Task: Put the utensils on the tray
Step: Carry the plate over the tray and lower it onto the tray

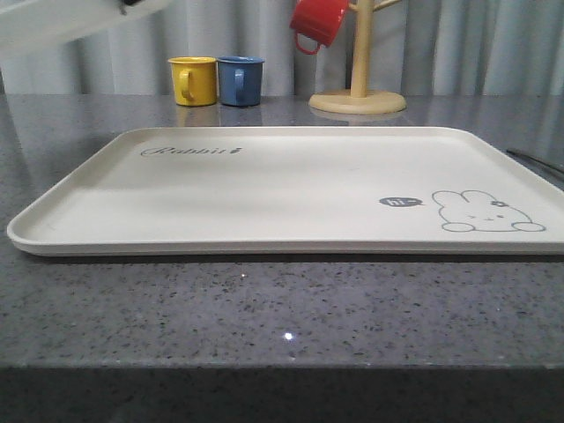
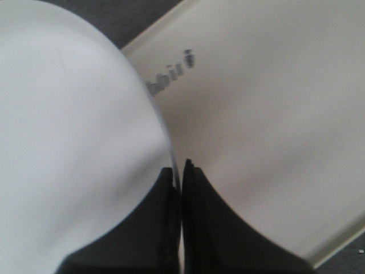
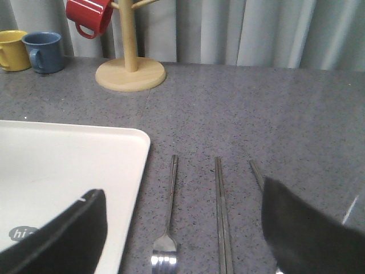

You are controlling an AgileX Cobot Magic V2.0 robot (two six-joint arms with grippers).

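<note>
The white plate hangs in the air, pinched at its rim by my left gripper, whose jaws are shut on it. In the front view the plate is high above the cream tray's far left corner. The tray lies under the plate. My right gripper is open, high over the counter just right of the tray. Between its fingers lie the fork and the chopsticks. One finger partly hides the spoon handle.
A yellow mug and a blue mug stand behind the tray. A wooden mug tree at the back carries a red mug. Utensil handles show beside the tray's right edge. Grey counter runs in front of the tray.
</note>
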